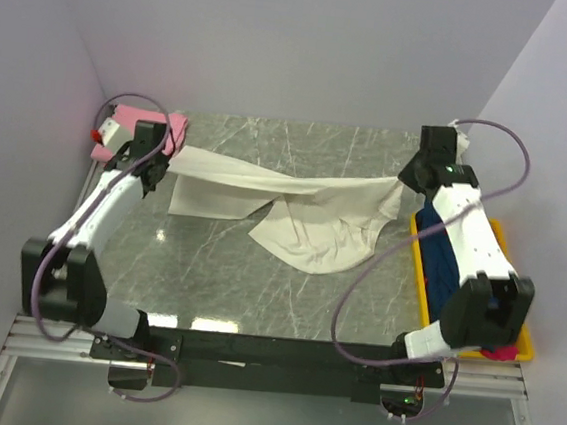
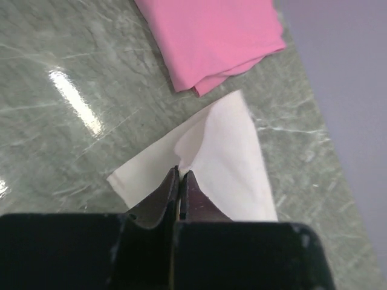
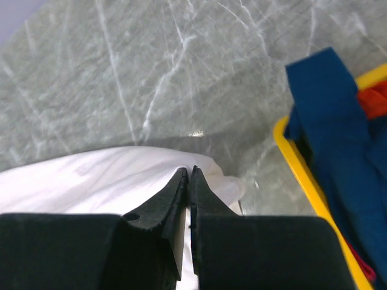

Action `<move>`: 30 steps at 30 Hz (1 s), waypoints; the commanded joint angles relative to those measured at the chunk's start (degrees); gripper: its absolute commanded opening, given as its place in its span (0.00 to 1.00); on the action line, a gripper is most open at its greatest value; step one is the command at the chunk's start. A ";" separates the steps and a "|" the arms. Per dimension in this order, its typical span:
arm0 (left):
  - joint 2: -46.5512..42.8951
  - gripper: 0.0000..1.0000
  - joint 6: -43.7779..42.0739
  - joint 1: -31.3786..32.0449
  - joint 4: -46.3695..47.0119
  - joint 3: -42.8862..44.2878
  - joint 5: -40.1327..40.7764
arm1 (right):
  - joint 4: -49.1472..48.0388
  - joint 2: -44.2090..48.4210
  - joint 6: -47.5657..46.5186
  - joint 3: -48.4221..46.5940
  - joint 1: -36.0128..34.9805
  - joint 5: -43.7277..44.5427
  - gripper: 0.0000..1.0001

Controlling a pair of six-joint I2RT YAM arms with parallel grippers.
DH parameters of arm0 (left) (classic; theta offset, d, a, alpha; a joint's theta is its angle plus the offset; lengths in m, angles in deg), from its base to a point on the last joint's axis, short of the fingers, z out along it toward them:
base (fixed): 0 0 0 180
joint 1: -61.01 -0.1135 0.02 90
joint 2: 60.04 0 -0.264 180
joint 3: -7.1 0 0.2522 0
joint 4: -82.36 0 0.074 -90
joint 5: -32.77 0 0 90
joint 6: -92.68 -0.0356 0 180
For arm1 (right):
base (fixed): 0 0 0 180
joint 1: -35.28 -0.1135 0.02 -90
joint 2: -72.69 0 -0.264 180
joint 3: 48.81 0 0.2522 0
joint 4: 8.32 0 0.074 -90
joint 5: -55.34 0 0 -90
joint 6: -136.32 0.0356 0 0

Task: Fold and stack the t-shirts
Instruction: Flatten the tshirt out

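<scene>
Two tools share one cream shirt (image 1: 312, 225), and every place here is given against that shirt. Off its left end lies a folded pink shirt (image 1: 176, 125), at the far left corner of the counter (image 1: 216, 286); it looks like the start of the stack. The left tool (image 2: 180, 172) is closed tight on the cream shirt's left corner, with a flap of cloth reaching past its tips, near the pink shirt. From there the cream shirt runs as a taut, twisted band across the counter, and its lower part sags in a rumpled heap on the marble. At its right end the right tool (image 3: 188, 170) is pinched together on the edge of the cloth. Beyond that end stands a yellow bin (image 3: 296, 163) with a dark blue shirt (image 3: 329, 121) hanging over its rim. The step in hand appears to be spreading the cream shirt flat ahead of its first fold. The next move likely calls for both tools to lift and draw evenly so the twist falls out, then lower together, with the left corner kept off the pink shirt.
</scene>
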 commanded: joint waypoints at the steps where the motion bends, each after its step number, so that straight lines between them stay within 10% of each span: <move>1: -11.39 0.01 3.04 -0.67 -0.46 -4.65 1.71 | -1.14 12.95 -0.81 5.36 0.23 0.50 0.08; 10: -31.71 0.01 2.52 -1.89 -1.96 -17.76 2.07 | -2.36 25.93 -1.52 16.72 0.14 -5.29 0.08; 16: -19.20 0.01 1.64 -2.16 2.88 -19.09 0.40 | -7.11 7.70 -2.39 13.93 0.15 -10.75 0.11; 21: -8.61 0.01 1.55 -2.16 4.90 -16.27 -1.63 | -7.91 -1.24 -0.90 10.84 -1.52 -10.06 0.45; 30: -11.41 0.01 0.94 -2.16 6.31 -17.77 -2.68 | -10.63 19.91 7.00 32.07 -3.19 -4.69 0.58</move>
